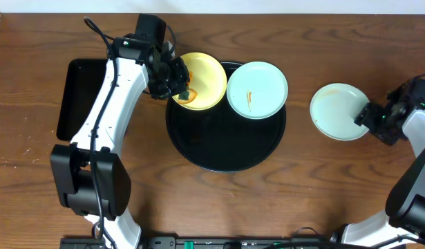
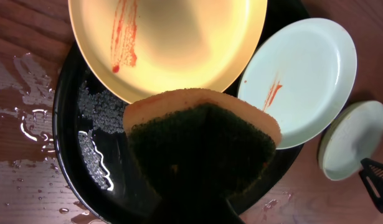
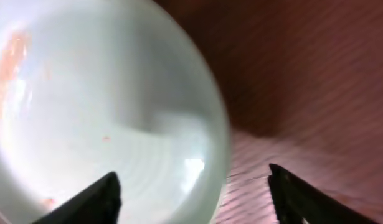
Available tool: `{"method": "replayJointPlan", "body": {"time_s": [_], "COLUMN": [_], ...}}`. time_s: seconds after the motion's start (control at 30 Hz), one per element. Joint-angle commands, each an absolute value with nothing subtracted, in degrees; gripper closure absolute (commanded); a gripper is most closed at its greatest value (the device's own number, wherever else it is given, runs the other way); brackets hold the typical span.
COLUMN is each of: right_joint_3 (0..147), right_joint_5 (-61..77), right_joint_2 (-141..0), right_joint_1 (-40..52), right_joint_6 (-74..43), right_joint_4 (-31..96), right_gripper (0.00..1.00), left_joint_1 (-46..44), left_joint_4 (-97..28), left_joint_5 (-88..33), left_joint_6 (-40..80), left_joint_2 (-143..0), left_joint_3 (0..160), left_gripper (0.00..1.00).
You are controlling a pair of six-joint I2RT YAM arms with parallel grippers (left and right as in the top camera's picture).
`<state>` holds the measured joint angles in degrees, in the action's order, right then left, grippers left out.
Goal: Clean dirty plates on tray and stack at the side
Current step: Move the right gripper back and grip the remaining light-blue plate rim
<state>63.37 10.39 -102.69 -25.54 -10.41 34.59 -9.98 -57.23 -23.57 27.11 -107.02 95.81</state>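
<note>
From above, my left gripper (image 1: 184, 90) is pinching a sponge (image 1: 189, 97) over the near edge of the yellow plate (image 1: 204, 77), which sits on the upper left rim of the round tray (image 1: 226, 149). Just beside it, on the tray's upper right, lies the smeared mint plate (image 1: 257, 88). The second mint plate (image 1: 336, 111) is off the tray, well to the right on the table (image 1: 302, 200), with my right gripper (image 1: 370, 116) at its right edge. A rectangular tray (image 1: 74, 93) sits far left. Over to the left wrist: the sponge (image 2: 203, 149), green scrubbing face towards the camera, fills the middle and hides my fingers. Beyond it the yellow plate (image 2: 179, 43) shows an orange streak, the smeared mint plate (image 2: 309, 68) a thin one, and the second mint plate (image 2: 353, 140) lies further out; water (image 2: 91, 155) beads on the round tray (image 2: 70, 99). Right wrist, blurry: my right gripper (image 3: 194, 199) is spread wide, one finger over the second mint plate (image 3: 98, 106), the other over bare table (image 3: 291, 74), the rim between them.
</note>
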Motion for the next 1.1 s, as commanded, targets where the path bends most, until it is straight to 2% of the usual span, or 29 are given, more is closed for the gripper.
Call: {"method": "replayJointPlan", "body": {"time_s": [0.0, 0.23, 0.43, 0.53, 0.8, 0.97, 1.07], "right_joint_3": [68.25, 77.43, 77.47, 77.47, 77.47, 77.47, 77.47], "right_joint_5": [20.4, 27.16, 20.01, 15.29, 8.82, 9.3, 9.72], "right_joint_2": [-100.57, -98.56, -100.77, -103.68, -112.62, -116.22, -116.71], "right_joint_1": [-25.5, -17.41, -3.92, 1.83, 7.6, 7.6, 7.6], "right_joint_6": [-7.57, -7.18, -9.41, -9.43, -9.37, -9.34, -9.3], "right_joint_4": [36.51, 38.15, 31.55, 28.1, 20.84, 18.57, 18.55], "right_gripper": [0.19, 0.2, 0.29, 0.29, 0.35, 0.46, 0.58], "left_joint_1": [-10.09, -10.09, -10.11, -10.11, -10.11, -10.09, -10.11], "left_joint_4": [-57.54, -57.54, -57.56, -57.56, -57.58, -57.56, -57.56], "left_joint_5": [-22.83, -22.44, -20.16, -17.58, -12.51, -12.49, -12.49], "left_joint_6": [26.59, 26.57, 26.59, 26.55, 26.13, 26.13, 26.13], "left_joint_2": [-107.04, -107.04, -107.04, -107.04, -107.04, -107.04, -107.04], "left_joint_3": [96.18, 96.18, 96.18, 96.14, 96.12, 96.12, 96.12], "left_gripper": [0.93, 0.93, 0.93, 0.93, 0.93, 0.92, 0.93]}}
